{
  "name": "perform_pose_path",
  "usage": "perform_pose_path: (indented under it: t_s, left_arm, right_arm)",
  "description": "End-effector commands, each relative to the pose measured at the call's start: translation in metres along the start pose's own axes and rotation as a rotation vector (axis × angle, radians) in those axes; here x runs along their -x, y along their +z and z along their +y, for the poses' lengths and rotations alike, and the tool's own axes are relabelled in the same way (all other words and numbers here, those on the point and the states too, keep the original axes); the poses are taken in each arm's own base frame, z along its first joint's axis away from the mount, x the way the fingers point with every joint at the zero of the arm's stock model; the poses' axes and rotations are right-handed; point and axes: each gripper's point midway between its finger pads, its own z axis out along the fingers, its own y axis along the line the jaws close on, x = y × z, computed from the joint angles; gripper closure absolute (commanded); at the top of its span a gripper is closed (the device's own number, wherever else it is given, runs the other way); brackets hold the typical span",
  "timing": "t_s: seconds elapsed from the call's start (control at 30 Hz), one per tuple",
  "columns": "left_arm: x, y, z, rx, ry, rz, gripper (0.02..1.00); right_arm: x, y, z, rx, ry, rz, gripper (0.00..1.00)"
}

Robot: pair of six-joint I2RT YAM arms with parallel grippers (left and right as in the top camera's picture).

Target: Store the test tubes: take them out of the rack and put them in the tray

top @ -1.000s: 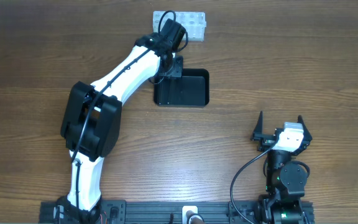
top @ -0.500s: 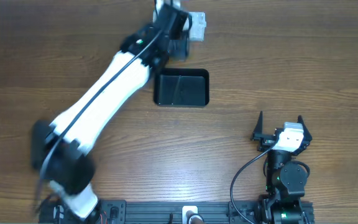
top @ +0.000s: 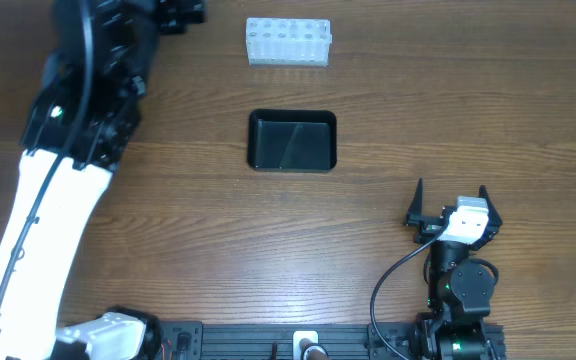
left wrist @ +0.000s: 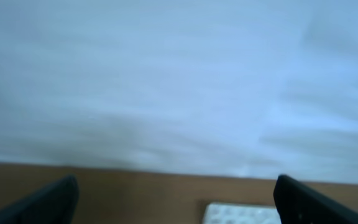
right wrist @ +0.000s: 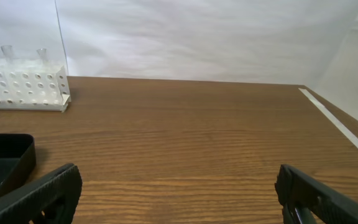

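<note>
Black tray (top: 292,113) sits mid-table, with the white rack (top: 288,42) just beyond it and apart from it. Two clear test tubes (right wrist: 6,51) stand upright in the rack, their tops poking above it; whether any already lie in the tray is hard to tell through the glare. Left gripper (top: 181,12) hangs lifted off to the rack's side, jaws spread wide and empty. Right gripper (top: 451,190) sits near its own base, well away from the tray, likewise agape and holding nothing. The tubes look light, thin-walled and slick, likely brittle. A gentle pinch on the exposed neck, drawn straight up, seems the safest hold.
</note>
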Motion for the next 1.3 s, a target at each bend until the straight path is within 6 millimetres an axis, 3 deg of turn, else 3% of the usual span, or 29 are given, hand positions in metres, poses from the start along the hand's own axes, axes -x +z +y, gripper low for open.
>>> perform_pose_path:
  t_s: [0.03, 0.4, 0.63, 0.83, 1.1, 1.3]
  left_arm:
    - [-0.027, -0.021, 0.020, -0.083, 0.047, -0.048, 0.018]
    - [-0.148, -0.102, 0.074, -0.057, 0.028, -0.197, 0.018]
    - [-0.203, -0.140, 0.086, -0.044, 0.029, -0.265, 0.018]
    - [-0.250, -0.144, 0.083, -0.083, 0.033, -0.226, 0.018]
    - [-0.291, -0.142, 0.081, -0.107, 0.029, -0.104, 0.018]
    - [-0.290, -0.143, 0.079, -0.114, 0.026, -0.110, 0.018]
  right_arm:
    - [-0.002, 0.000, -0.004, -0.019, -0.004, 0.001, 0.007]
    - [-0.002, 0.000, -0.004, -0.019, -0.004, 0.001, 0.007]
    - [-0.002, 0.000, -0.004, -0.019, -0.004, 0.001, 0.007]
    - [-0.002, 0.000, -0.004, -0.019, -0.004, 0.001, 0.007]
    - [-0.002, 0.000, -0.004, -0.019, -0.004, 0.001, 0.009]
    - [-0.002, 0.000, -0.004, -0.019, -0.004, 0.001, 0.007]
